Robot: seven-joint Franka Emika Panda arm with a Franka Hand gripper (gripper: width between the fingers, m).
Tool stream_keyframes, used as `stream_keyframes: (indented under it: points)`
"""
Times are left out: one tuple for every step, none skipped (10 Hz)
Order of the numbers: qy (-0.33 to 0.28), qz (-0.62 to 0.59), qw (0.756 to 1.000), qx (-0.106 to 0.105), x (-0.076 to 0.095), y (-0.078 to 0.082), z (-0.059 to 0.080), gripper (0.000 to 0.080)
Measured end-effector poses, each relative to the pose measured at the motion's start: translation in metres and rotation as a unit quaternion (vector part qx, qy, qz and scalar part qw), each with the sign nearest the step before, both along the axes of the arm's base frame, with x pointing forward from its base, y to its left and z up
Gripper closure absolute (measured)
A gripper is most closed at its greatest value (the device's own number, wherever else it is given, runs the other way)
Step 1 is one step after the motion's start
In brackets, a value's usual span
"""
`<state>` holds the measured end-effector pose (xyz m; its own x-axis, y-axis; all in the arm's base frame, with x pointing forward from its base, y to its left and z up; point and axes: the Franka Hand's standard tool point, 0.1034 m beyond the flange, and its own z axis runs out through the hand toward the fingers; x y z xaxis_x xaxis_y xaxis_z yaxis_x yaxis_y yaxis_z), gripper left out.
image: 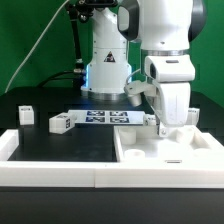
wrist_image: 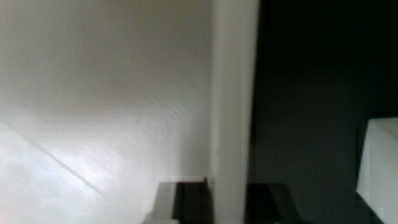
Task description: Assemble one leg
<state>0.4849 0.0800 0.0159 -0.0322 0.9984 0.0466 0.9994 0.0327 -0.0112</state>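
Note:
Two legs, small white blocks with tags, stand on the black table at the exterior view's left: one point(image: 27, 115) further left, one point(image: 60, 123) lying nearer the middle. The large white panel point(image: 150, 158) lies at the front right. My gripper point(image: 168, 127) is down on the panel's far edge. In the wrist view its two dark fingers point(wrist_image: 185, 205) stand either side of the panel's raised rim point(wrist_image: 230, 100), close against it. My gripper point(wrist_image: 230, 189) looks shut on that rim. It holds no leg.
The marker board point(image: 105, 118) lies in the middle of the table before the robot base. White border rails point(image: 60, 172) run along the front and left. A white block point(image: 191, 116) stands right of the gripper; another, just left of it, shows in the wrist view point(wrist_image: 384, 165).

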Motion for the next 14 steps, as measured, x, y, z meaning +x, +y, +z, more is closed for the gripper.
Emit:
stream_keyframes:
  points:
    - [0.000,-0.003,1.000,0.000,0.000,-0.002,-0.001,0.0737]
    - [0.001,-0.004,1.000,-0.001,-0.001,-0.003,-0.001,0.0737]
    - [0.001,-0.004,1.000,-0.001,-0.001,-0.003,-0.001,0.0662]
    - [0.001,-0.004,1.000,-0.001,-0.001,-0.003,-0.001,0.0521]
    - [0.001,-0.004,1.000,-0.001,-0.001,-0.003,-0.001,0.0384]
    - [0.001,-0.004,1.000,-0.001,-0.001,-0.003,-0.001,0.0384]
    - [0.001,-0.004,1.000,-0.001,-0.001,-0.003,-0.001,0.0216]
    - [0.001,-0.004,1.000,-0.001,-0.001,-0.003,-0.001,0.0171]
    - [0.001,-0.004,1.000,-0.001,-0.001,-0.004,-0.001,0.0171]
    - [0.001,-0.005,1.000,-0.001,-0.001,-0.004,-0.001,0.0154]
    - [0.001,-0.005,1.000,-0.001,-0.001,-0.004,-0.001,0.0151]
    - [0.000,-0.007,1.000,-0.001,-0.001,-0.004,0.000,0.0151]
    - [-0.004,-0.021,1.000,-0.003,-0.004,-0.003,0.010,0.0150]
    - [-0.012,-0.034,0.999,-0.007,-0.009,-0.002,0.026,0.0150]
